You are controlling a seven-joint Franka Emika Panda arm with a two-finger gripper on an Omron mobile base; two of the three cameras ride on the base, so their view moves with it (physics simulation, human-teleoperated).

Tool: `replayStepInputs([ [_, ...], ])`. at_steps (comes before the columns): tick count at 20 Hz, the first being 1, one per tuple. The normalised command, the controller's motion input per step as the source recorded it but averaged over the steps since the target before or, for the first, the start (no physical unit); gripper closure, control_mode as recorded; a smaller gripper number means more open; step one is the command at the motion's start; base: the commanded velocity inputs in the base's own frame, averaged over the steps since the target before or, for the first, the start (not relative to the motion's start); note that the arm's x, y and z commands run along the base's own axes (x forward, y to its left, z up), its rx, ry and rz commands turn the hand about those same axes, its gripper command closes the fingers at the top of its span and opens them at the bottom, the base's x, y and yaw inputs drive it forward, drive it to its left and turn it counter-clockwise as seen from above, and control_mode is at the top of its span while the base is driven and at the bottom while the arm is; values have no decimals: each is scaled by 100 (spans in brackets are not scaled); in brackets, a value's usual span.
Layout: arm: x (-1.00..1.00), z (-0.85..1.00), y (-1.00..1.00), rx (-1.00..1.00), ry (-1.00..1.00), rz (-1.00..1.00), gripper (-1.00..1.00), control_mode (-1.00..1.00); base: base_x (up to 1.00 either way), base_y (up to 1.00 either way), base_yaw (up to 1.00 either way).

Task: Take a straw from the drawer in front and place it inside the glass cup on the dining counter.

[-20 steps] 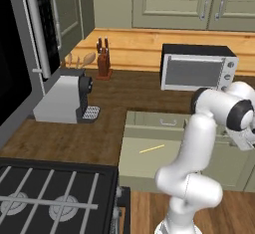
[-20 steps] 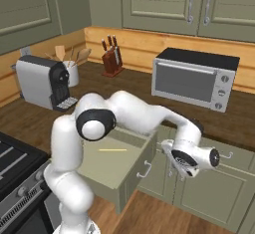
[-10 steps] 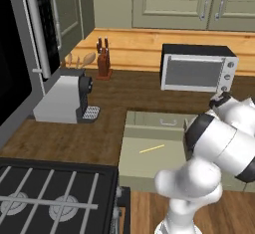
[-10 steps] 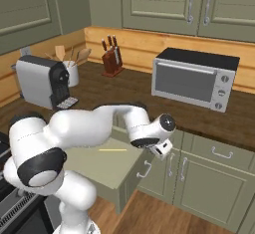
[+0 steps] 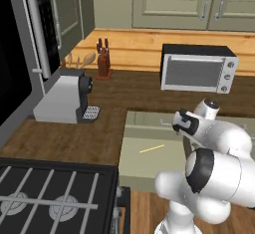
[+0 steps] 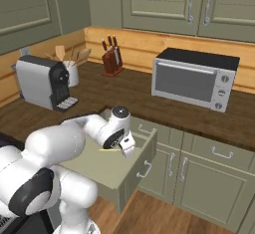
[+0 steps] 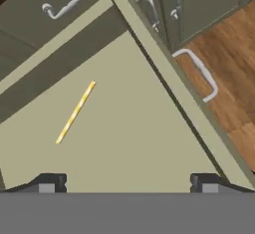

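Observation:
The drawer point(image 5: 144, 164) stands pulled open below the worktop, its pale-green floor bare except for the straw point(image 5: 152, 149), a thin pale-yellow stick. In the hand view the straw point(image 7: 75, 112) lies slanted, up and left of my gripper point(image 7: 125, 184), whose fingertips point(image 7: 48, 182) stand wide apart with nothing between them. My gripper point(image 6: 128, 147) hovers over the right part of the drawer point(image 6: 89, 166), near its front panel and metal handle point(image 6: 145, 170), to the side of the straw point(image 6: 108, 150). The glass cup and the dining counter are out of view.
On the brown worktop stand a microwave point(image 5: 198, 68), a grey coffee machine point(image 5: 64, 98), a knife block point(image 5: 103, 62) and a jar of wooden spoons point(image 6: 72, 67). A stove point(image 5: 50, 198) lies left of the drawer. Closed cabinet fronts point(image 6: 199, 188) lie to its right.
The arm has swung left, from beside the drawer's right side to above its floor. The gripper now points down at the drawer. Its jaws stay open.

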Motion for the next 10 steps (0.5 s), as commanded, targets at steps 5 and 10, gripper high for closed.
replayStepInputs([
  [5, 43, -22, 41, 0, 17, -16, -100, -100, 0, 0, 0],
  [10, 52, -29, 24, 0, 14, -13, -100, -100, 0, 0, 0],
])
